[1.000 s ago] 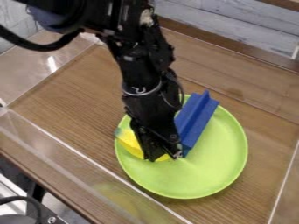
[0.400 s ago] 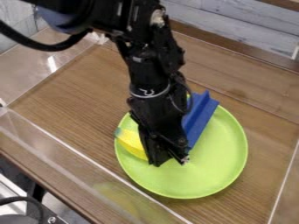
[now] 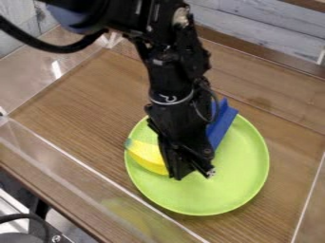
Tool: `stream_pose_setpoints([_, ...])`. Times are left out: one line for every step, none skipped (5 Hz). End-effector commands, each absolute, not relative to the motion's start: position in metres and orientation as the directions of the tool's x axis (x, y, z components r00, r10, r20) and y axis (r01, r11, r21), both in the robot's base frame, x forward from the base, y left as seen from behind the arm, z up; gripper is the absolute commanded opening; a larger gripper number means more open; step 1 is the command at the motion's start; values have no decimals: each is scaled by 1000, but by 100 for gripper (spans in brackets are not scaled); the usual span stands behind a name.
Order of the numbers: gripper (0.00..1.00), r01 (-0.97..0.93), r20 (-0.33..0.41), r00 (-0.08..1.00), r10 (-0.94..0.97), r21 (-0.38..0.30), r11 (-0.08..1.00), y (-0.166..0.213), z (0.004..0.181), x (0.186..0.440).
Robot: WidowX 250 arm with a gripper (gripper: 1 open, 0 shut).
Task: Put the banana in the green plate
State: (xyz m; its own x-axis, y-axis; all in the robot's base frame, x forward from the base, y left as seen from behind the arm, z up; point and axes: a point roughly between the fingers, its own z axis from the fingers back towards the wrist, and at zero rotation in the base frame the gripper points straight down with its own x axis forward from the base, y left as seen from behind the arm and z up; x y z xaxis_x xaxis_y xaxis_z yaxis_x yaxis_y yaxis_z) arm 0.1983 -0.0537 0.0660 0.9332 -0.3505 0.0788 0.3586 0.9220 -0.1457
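— Where is open room left on the plate (image 3: 233,196)?
— Bare green is shown from 2 to 7 o'clock, inside the rim; brown counter (image 3: 70,109) lies bare at 9 o'clock.
— And its contents?
— The banana (image 3: 144,154) is seen at 10 o'clock, the blue block (image 3: 222,123) at 12. The jaws (image 3: 191,171) are open.

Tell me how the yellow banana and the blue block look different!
The banana is yellow, but the block is blue. The banana shows near the green plate's left side in the picture, while the block shows toward its far right side. Both are partly hidden behind the robot's black arm.
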Motion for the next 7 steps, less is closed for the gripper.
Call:
stream_pose_setpoints([0,368,108,928,-356,-132,920,-59,73,208])
stream_pose_setpoints([0,365,105,930,-353,-132,922,-63,73,209])
stream_pose_setpoints([0,363,102,930,-352,-131,922,-67,74,210])
stream_pose_setpoints([0,366,99,929,-355,-128,922,-71,74,211])
stream_pose_setpoints([0,373,96,927,-363,-126,919,-76,72,213])
stream_pose_setpoints([0,388,93,921,-378,-121,914,-80,71,216])
stream_pose_setpoints([0,397,92,917,-388,-120,910,-85,72,217])
